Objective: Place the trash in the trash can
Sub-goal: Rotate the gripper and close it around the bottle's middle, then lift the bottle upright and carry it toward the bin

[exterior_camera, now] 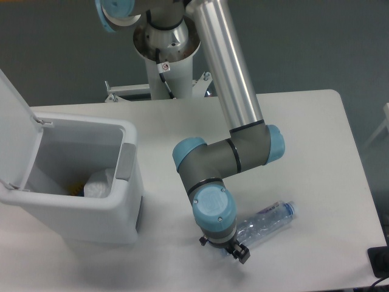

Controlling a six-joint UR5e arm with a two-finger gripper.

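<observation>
1. The arm [234, 100] reaches down from its base at the far edge of the table [316, 134] and folds at the elbow, so its blue-capped wrist hangs low over the near side.
2. The pincer [225, 248] sits right at the bottom end of the plastic bottle [267, 219], low against the tabletop. The wrist hides most of it from here, and only small dark finger parts poke out on either side.
3. The pincer is wide open, not closed on the bottle.
4. The bottle is clear and crushed, lying on its side on the table, slanting up to the right, with its blue cap [290, 208] at the far right end, pointing away from the arm.
5. The trash can [91, 213] stands at the left side of the table, well apart from the bottle. Its lid [15, 134] is flipped up and open, leaning back to the left, and a grey panel [126, 161] shows on the side facing the arm.
6. Inside the can lies a crumpled white wrapper [100, 182], down against the right wall. Something small and dark with a bit of yellow sits just beside it, too small to make out.
</observation>
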